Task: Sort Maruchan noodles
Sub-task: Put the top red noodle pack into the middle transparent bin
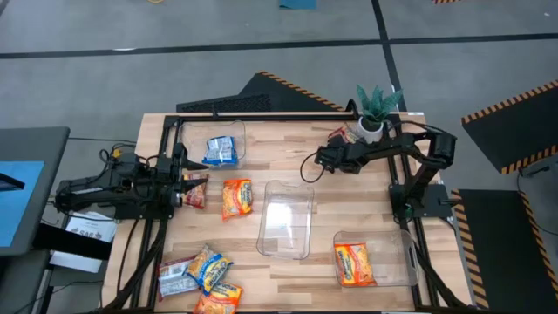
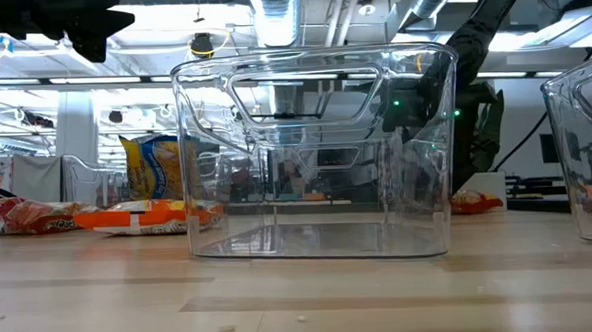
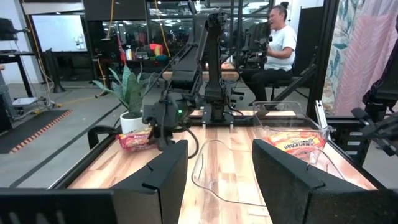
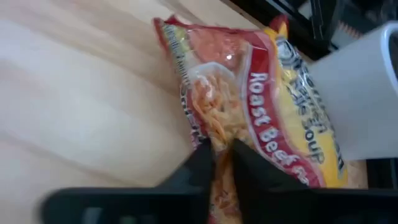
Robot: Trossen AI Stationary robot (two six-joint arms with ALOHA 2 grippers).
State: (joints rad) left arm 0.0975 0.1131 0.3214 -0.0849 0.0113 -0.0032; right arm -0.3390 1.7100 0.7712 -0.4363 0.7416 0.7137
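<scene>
My right gripper [image 1: 334,150] is at the far right of the table. It is shut on a red Roast Beef noodle packet [image 4: 249,93] beside the white plant pot [image 1: 368,129]. My left gripper [image 1: 179,181] is open at the table's left, next to a red-brown packet [image 1: 194,192] that lies flat on the wood. An orange packet [image 1: 236,197] lies flat beside it. A blue packet [image 1: 221,151] sits in the far-left clear bin [image 1: 235,131]. An orange packet [image 1: 353,263] lies in the near-right bin [image 1: 397,262]. The middle bin [image 1: 286,218] holds nothing. My right gripper pinches the red packet between its two fingers [image 4: 202,158], at the middle of one edge [image 4: 219,134]. The fingers come from above, slanting from the table's near side. The packet's far part lies by the foot of the white pot [image 4: 367,99]. The packet is not lifted.
Three more packets, silver-brown [image 1: 174,277], blue [image 1: 209,269] and orange [image 1: 218,301], lie at the near left corner. A potted plant [image 1: 377,105] stands at the far right edge. A person [image 3: 280,43] sits beyond the table's right side.
</scene>
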